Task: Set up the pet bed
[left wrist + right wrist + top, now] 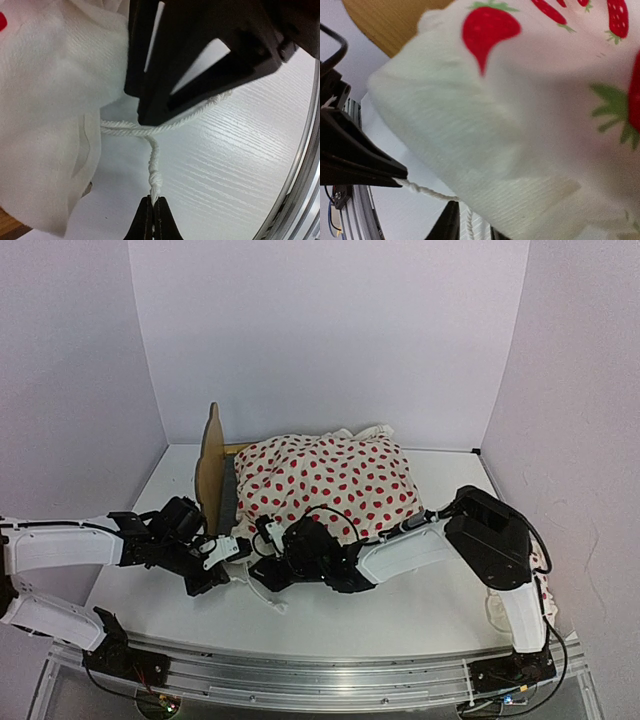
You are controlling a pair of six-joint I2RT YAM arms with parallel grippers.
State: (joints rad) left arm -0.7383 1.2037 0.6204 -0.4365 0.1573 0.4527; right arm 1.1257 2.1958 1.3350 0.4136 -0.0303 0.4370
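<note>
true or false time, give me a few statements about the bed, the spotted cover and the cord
1. The left jaws are shut on a white cord. True.
2. The spotted cover lies flat on the table, away from the bed. False: it is heaped on the bed.
3. The bed's wooden headboard stands upright. True.
4. The cord is black. False: it is white.

Matt light plywood pet bed (211, 475); duvet (330, 480) soft woven cloth (red print); cord (152, 160) twisted fibre; desk (240, 165) white, glossy, fine-grained texture.
</note>
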